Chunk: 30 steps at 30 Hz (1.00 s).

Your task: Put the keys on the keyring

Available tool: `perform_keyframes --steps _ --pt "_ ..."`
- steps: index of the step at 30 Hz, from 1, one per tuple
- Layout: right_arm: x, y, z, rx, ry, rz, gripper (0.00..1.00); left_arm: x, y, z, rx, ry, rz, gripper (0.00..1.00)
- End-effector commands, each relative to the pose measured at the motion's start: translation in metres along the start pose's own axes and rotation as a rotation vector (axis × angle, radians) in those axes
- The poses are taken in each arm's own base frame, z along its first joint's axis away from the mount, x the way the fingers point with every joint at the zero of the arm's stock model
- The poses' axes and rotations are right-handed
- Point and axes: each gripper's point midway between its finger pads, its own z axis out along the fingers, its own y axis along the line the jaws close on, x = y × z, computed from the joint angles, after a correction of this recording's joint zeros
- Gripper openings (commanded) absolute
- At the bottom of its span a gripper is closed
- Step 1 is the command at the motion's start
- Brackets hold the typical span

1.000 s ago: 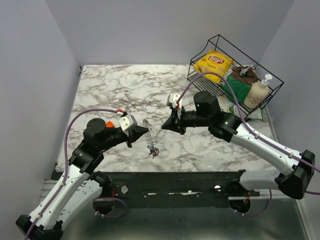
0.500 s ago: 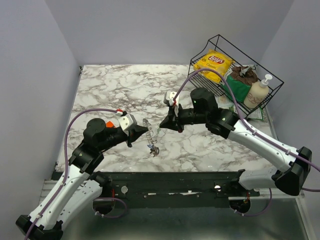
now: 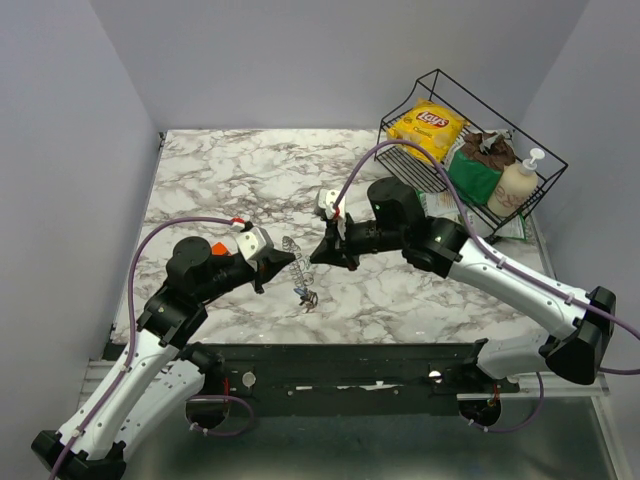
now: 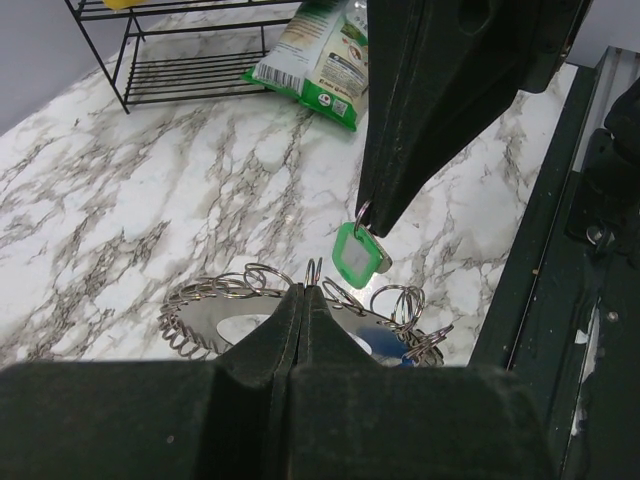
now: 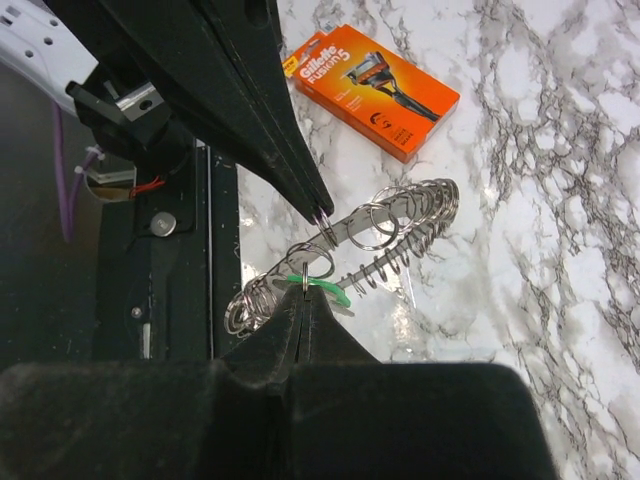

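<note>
A green key [image 4: 360, 255], pinched between the closed fingers of the right gripper [image 4: 364, 213], is now brought from the right to just beside the keyring [image 4: 215, 305] (one loop is clamped by the shut left gripper [image 4: 306, 292]), so threading appears close.

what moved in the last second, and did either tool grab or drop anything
The right tool moved left, bringing the green key it holds up close to the keyring. Nothing was newly grabbed or let go. The left tool stayed where it was, shut on a loop of the keyring, and the keyring's hanging end kept its place.
</note>
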Motion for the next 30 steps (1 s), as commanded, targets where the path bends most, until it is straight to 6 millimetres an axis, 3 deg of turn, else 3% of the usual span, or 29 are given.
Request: perform_keyframes --steps 1,30 --pt "-0.007 0.007 0.001 -0.02 0.002 -0.019 0.01 -0.016 0.004 -0.002 -0.027 -0.054 0.029 0.0" --pt "-0.011 0.004 0.018 -0.025 0.021 -0.022 0.01 -0.014 0.002 0.0 -0.004 -0.039 0.023 0.0"
